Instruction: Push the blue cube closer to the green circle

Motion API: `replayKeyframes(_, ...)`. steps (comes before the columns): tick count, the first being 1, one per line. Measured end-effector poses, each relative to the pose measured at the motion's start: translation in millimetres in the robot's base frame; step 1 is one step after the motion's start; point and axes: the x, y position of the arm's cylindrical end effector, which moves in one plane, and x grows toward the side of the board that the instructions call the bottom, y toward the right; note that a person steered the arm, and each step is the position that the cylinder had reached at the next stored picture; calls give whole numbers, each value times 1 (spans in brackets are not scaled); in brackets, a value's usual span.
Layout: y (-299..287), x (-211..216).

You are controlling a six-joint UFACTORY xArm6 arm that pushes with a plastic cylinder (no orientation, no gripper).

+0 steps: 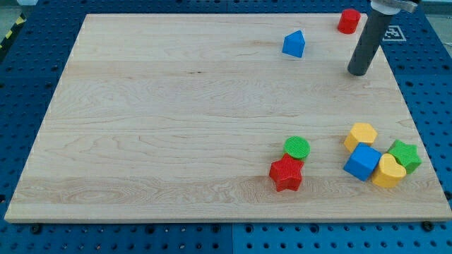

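The blue cube lies near the view's bottom right, wedged between a yellow hexagon block above it and a yellow heart-shaped block at its right. The green circle lies to the cube's left, a gap apart, touching a red star block below it. My tip stands on the board at the view's upper right, well above the cube and apart from every block.
A green star block sits right of the yellow blocks, near the board's right edge. A blue triangular block lies left of my tip. A red cylinder stands at the board's top edge.
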Motion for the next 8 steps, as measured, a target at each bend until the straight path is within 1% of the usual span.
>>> replayKeyframes(1,0,5)
replayKeyframes(2,0,46)
replayKeyframes(3,18,89)
replayKeyframes(4,64,108)
replayKeyframes(5,112,116)
replayKeyframes(7,113,123)
replayKeyframes(8,105,152)
